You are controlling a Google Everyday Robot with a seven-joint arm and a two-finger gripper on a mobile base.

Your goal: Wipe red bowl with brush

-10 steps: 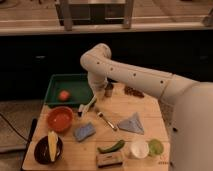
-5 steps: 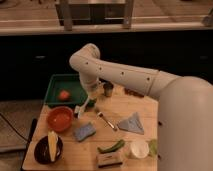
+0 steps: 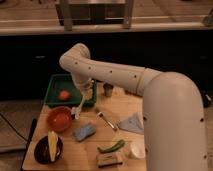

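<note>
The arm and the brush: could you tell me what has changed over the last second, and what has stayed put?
The arm swung toward the left of the view, carrying the gripper a short way left near the green tray's right edge. The brush came along, hanging just right of the red bowl, not yet in it. The red bowl, dark bowl, blue sponge and metal utensil stayed put.

Measured against the green tray (image 3: pixel 56 82), the arm (image 3: pixel 115 75) now reaches further left than a second ago: its elbow sits above the tray's right half instead of off to the tray's right. The gripper (image 3: pixel 86 94) hangs at the tray's front right corner, and the brush (image 3: pixel 79 109) slants down from there, its lower end closer to the red bowl (image 3: pixel 59 119) in front of the tray.
</note>
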